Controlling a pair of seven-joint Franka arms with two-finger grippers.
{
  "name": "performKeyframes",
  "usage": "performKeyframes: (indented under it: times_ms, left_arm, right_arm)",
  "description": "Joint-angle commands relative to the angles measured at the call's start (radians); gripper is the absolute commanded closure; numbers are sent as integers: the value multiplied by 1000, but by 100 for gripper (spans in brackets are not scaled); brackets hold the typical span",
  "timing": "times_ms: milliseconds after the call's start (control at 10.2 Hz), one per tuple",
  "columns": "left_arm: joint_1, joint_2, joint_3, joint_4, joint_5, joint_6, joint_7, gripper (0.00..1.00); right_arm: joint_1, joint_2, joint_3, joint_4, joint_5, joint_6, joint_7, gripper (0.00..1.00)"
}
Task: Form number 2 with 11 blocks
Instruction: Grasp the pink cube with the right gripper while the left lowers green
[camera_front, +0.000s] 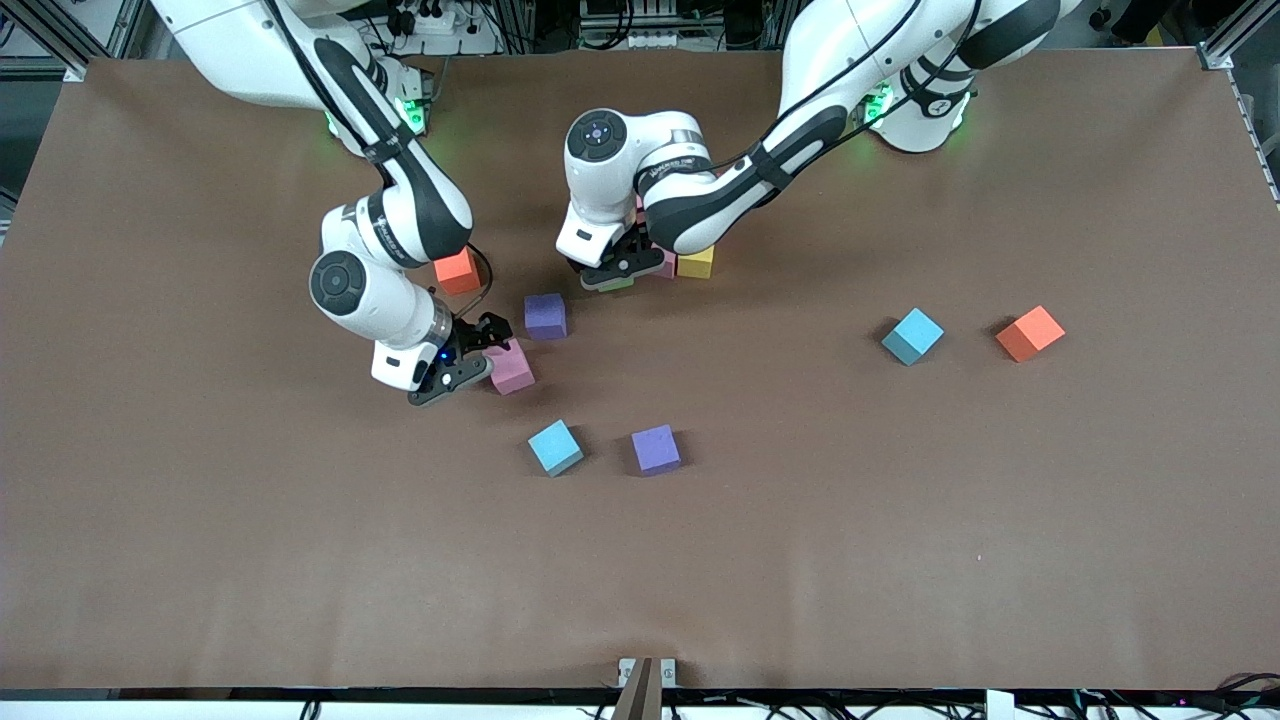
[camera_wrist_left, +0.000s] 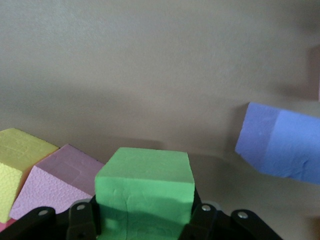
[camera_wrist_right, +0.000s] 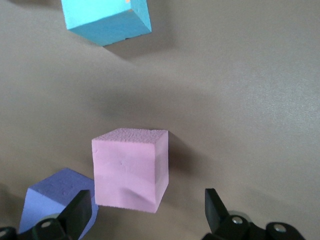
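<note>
Blocks lie scattered on the brown counter (camera_front: 900, 520) in the front view. The left gripper (camera_front: 612, 272) is low at the middle, its jaws closed on a green block (camera_front: 617, 284). Just beside it, toward the left arm's end, sit a pink block (camera_front: 665, 264) and a yellow block (camera_front: 696, 262), partly hidden by the arm. Small dark lettering on the left arm's wrist is too small to read. The right gripper (camera_front: 478, 357) has its jaws spread wide on either side of another pink block (camera_front: 512, 367), not gripping it. A purple block (camera_front: 545, 316) lies farther from the camera than that pink one; a light blue block (camera_front: 555, 447) and a second purple block (camera_front: 655, 449) lie nearer. An orange cube (camera_front: 458, 270) shows beside the right arm. Toward the left arm's end, well apart, are another light blue block (camera_front: 912, 335) and an orange cube (camera_front: 1030, 333).

Left wrist view: the green block (camera_wrist_left: 145, 192) sits between the closed jaws, with pink (camera_wrist_left: 60, 180) and yellow (camera_wrist_left: 20, 167) blocks beside it and a purple block (camera_wrist_left: 282, 145) farther off.

Right wrist view: the pink block (camera_wrist_right: 130, 170) stands between wide-open fingers (camera_wrist_right: 77, 215), clear of both, with a purple block (camera_wrist_right: 57, 202) and a light blue block (camera_wrist_right: 107, 17) nearby. No block carries any label.
</note>
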Motion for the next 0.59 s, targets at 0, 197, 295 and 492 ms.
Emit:
performKeyframes:
  times_ms: [0, 197, 295, 492]
  left_arm:
    - [-9, 3, -7, -31, -22, 23, 26, 100]
    - [-22, 14, -7, -37, -20, 34, 28, 100]
    - [-25, 14, -7, -42, -19, 39, 28, 100]
    - [-41, 17, -6, -56, -17, 42, 29, 100]
  right_arm:
    - [24, 43, -3, 40, 26, 21, 27, 0]
    - [51, 64, -3, 55, 26, 26, 84, 0]
    - [52, 71, -3, 55, 26, 35, 97, 0]
    - [52, 80, -2, 55, 26, 49, 104, 0]
